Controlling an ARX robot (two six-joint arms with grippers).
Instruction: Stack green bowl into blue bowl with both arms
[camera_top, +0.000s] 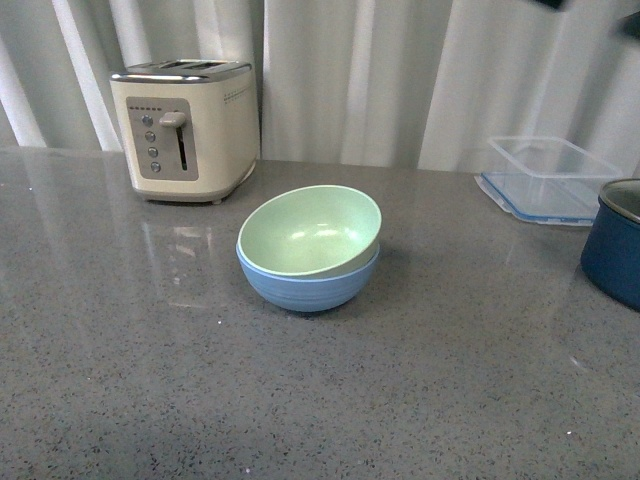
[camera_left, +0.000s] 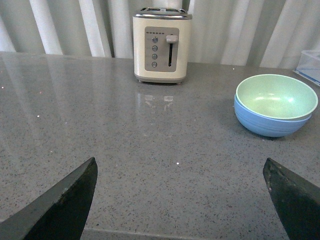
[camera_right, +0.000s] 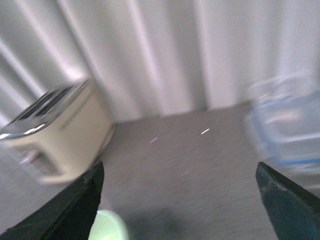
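The green bowl sits nested inside the blue bowl at the middle of the grey counter, tilted a little. Both also show in the left wrist view, the green bowl inside the blue bowl. My left gripper is open and empty, low over the counter, apart from the bowls. My right gripper is open and empty, raised above the counter; its view is blurred and shows only a sliver of the green bowl. Only the blurred fingertips of my right gripper show in the front view, at the top right.
A cream toaster stands at the back left. A clear plastic container with a blue lid sits at the back right. A dark navy pot stands at the right edge. White curtains hang behind the counter.
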